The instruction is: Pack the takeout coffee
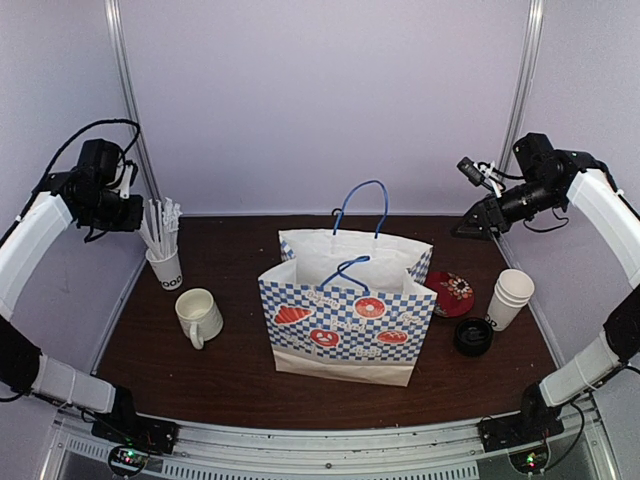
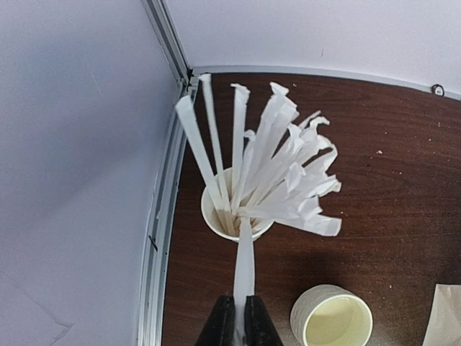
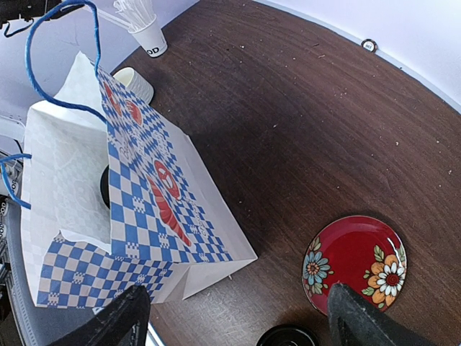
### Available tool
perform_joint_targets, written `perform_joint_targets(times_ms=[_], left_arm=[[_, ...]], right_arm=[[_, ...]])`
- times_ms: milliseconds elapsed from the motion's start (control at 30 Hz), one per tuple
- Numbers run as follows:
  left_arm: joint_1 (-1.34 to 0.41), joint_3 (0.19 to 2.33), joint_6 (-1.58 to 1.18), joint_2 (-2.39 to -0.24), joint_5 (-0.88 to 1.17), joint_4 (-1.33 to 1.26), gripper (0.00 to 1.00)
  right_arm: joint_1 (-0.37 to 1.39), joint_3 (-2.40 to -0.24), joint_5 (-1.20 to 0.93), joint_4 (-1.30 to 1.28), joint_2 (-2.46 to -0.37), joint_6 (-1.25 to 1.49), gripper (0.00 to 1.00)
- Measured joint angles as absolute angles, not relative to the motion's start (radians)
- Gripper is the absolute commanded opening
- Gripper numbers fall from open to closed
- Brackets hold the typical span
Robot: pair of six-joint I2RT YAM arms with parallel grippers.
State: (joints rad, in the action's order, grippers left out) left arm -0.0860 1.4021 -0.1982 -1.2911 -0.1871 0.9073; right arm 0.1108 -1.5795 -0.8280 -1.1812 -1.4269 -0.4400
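Two hands hover high in the top view: the left hand (image 1: 125, 212) above the straw cup (image 1: 165, 265), and the right hand (image 1: 470, 228) above the stacked paper cups (image 1: 510, 297) and black lid (image 1: 472, 336), which sit on the tabletop (image 1: 230, 365) below it. At the left wrist, the fingers (image 2: 220, 324) are clenched on one wrapped straw (image 2: 243, 259). At the right wrist, the fingers (image 3: 119, 321) stand wide apart and empty. The step in hand is probably adding a straw. The next move would be to carry it over the mouth of the checked paper bag (image 1: 345, 320).

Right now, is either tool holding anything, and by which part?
Left tool pinches one white paper-wrapped straw by its upper end; the rest sits in the white paper cup. Right tool is open, holding nothing.
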Motion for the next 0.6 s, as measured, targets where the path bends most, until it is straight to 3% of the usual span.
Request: perform_joint_targets(times_ms=[133,167,200,600], left_arm=[[-0.086,1.421,-0.188,-1.262,-0.187,0.914,0.03],[-0.086,1.421,-0.187,-1.262,-0.187,0.915,0.03],[-0.086,1.421,-0.185,-1.263,-0.186,0.916,0.03],[-0.086,1.352,-0.173,-1.280,-0.182,0.913,0.04]], right_arm=[[0.111,-1.579,-0.828,-1.181,-1.427,-0.440,0.90],[0.111,-1.579,-0.829,-1.181,-1.427,-0.440,0.97],[0.111,-1.579,-0.828,-1.181,-1.427,-0.440,0.99],[0.111,-1.579,-0.829,-1.181,-1.427,-0.440,0.99]])
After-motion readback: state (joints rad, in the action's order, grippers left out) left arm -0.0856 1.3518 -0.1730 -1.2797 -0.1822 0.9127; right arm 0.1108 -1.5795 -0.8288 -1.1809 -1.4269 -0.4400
